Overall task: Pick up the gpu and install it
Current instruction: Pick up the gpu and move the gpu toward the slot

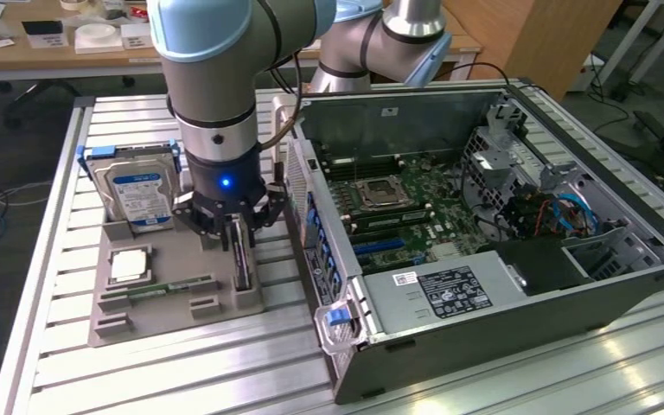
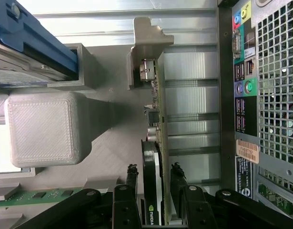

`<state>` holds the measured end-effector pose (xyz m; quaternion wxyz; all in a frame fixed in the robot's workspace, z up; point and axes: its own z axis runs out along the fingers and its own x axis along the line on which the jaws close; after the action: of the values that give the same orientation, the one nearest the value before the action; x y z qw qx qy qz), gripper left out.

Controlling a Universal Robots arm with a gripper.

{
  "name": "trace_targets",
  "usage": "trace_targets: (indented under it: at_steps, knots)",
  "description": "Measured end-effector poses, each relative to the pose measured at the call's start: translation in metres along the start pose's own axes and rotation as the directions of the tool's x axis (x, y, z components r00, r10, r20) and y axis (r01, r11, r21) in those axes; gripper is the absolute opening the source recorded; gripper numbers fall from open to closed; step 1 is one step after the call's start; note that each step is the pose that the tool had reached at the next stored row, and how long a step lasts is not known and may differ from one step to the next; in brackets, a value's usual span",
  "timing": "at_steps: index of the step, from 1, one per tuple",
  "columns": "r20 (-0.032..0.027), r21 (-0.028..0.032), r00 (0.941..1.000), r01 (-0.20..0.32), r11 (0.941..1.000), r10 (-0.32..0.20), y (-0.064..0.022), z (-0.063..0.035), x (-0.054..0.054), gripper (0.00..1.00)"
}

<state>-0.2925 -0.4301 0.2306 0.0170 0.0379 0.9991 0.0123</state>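
On the near part of the slotted aluminium table, a grey moulded fixture tray is seen. A narrow green memory stick is laid flat by the tray's near edge, and just beyond it a square silver processor chip is set in a recess. Along the tray's edge nearest the open black computer case, the gpu, a thin card with a black shroud on a green circuit board, is stood on its long edge in a slot. In the wrist view the gpu is seen edge-on, with its silver metal bracket at the end away from the gripper. The black gripper is lowered over the card; its dark fingers are placed one on each side of the board, a narrow gap is left at either side, and nothing is gripped. At the tray's far edge a silver hard drive with a blue-white label is held upright in a blue carrier. Beyond the tray's case-side edge the case is laid on its side, and its green motherboard and grey power supply are exposed.
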Motion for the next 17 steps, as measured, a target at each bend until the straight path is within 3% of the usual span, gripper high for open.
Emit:
trace_targets:
  at_steps: [15,17]
  knots:
    - [-0.0001,0.0001,1.0,0.0,1.0,0.0,0.0,0.0,0.0,0.4]
    - [-0.0001,0.0002,1.0,0.0,1.0,0.0,0.0,-0.0001,0.0,0.28]
